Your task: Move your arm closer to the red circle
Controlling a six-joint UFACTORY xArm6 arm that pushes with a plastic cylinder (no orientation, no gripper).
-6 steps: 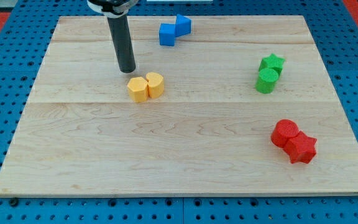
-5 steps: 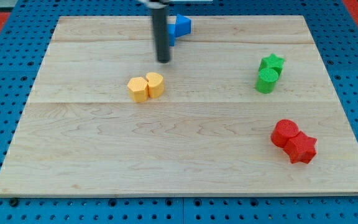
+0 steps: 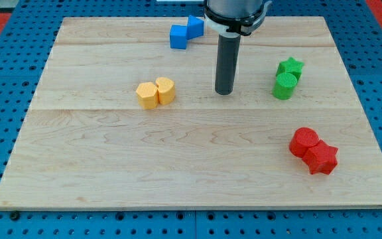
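The red circle [image 3: 304, 141] lies at the view's lower right on the wooden board [image 3: 178, 159], touching a red star [image 3: 322, 159] just below and right of it. My tip [image 3: 224, 91] rests on the board near the middle top, well up and to the left of the red circle. It touches no block.
A green star [image 3: 290, 67] and green circle [image 3: 284, 85] sit right of the tip. A yellow hexagon [image 3: 147, 95] and yellow heart [image 3: 166, 89] sit to its left. Two blue blocks [image 3: 186, 32] lie at the top. Blue pegboard surrounds the board.
My tip has moved to the right across the board, from above the yellow blocks to near the green blocks, closer to the red circle. No block has moved.
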